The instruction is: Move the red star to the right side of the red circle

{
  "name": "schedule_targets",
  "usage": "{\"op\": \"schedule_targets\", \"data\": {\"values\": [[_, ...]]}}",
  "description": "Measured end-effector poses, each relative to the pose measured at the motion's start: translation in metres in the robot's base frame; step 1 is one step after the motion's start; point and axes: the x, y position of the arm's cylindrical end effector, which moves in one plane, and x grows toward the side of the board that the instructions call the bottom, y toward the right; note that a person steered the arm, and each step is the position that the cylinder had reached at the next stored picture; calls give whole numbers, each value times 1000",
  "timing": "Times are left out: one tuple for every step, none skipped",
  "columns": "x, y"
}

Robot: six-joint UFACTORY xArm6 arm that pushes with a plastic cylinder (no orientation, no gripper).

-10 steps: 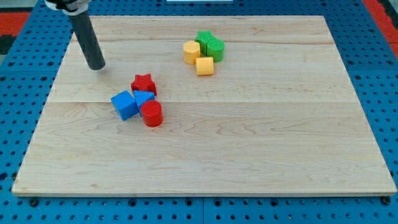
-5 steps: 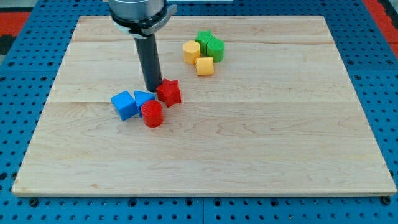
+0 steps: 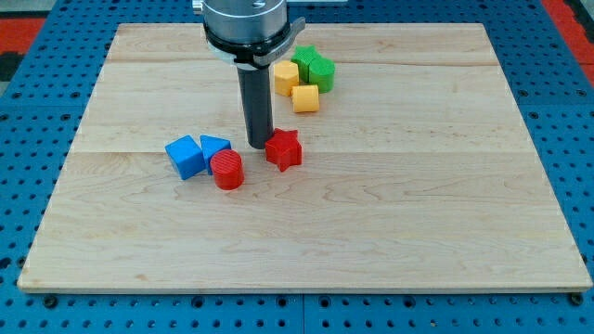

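The red star (image 3: 284,150) lies on the wooden board, right of the red circle (image 3: 226,171) with a gap between them and slightly higher in the view. My tip (image 3: 259,145) stands just at the star's upper-left edge, touching or nearly touching it. The red circle sits against a blue triangular block (image 3: 214,147), with a blue cube (image 3: 186,156) on that block's left.
A cluster sits toward the view's top behind the rod: a yellow hexagon-like block (image 3: 286,78), a yellow cube (image 3: 305,98), and two green blocks (image 3: 315,69). The board's edges (image 3: 306,283) border a blue pegboard.
My tip swept from the view's upper left to the right, pushing the red star from above the blue blocks to the right of the red circle.
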Motion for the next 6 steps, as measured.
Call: {"op": "schedule_targets", "data": {"values": [[0,4],[0,5],[0,5],[0,6],[0,2],[0,-5]]}}
